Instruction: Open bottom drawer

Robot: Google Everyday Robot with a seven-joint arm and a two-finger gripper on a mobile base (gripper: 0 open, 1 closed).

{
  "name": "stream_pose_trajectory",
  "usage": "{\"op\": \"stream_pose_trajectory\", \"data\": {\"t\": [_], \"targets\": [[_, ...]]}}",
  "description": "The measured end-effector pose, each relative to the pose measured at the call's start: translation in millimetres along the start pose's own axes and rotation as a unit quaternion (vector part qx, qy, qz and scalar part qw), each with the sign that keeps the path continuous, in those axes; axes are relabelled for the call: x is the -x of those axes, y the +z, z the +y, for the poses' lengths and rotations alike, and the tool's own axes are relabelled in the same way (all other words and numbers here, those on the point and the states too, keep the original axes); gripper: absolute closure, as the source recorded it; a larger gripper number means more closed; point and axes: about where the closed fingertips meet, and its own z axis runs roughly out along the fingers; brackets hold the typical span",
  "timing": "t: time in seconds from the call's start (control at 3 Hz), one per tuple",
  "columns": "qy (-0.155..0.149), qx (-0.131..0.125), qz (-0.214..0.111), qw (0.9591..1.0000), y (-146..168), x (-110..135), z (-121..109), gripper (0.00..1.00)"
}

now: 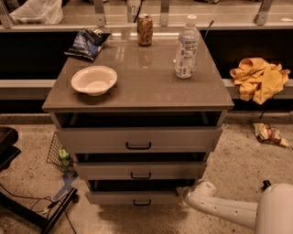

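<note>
Low at the right end of the bottom drawer, the gripper, open or closed impossible to tell

Grey cabinet top bearing white bowl, blue chip bag, can, water bottle; gripper low, at right end of bottom drawer.

What stays out of sight around the cabinet

Low on the near right, the gripper sits at the right end of the bottom drawer, and little of it can be made out there. The white arm behind it runs off the near right edge. The drawer's inside is lost in shadow. Far left, a white plastic bag is cut by the top edge, a black stand by the left edge, and the can label cannot be read.
</note>
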Motion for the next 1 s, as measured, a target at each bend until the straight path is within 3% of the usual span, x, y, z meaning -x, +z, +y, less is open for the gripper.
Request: {"op": "stream_pose_trajectory", "data": {"t": [1.0], "targets": [[0.0,0.0,0.0,1.0,-1.3,0.4,-0.3,1.0]]}}
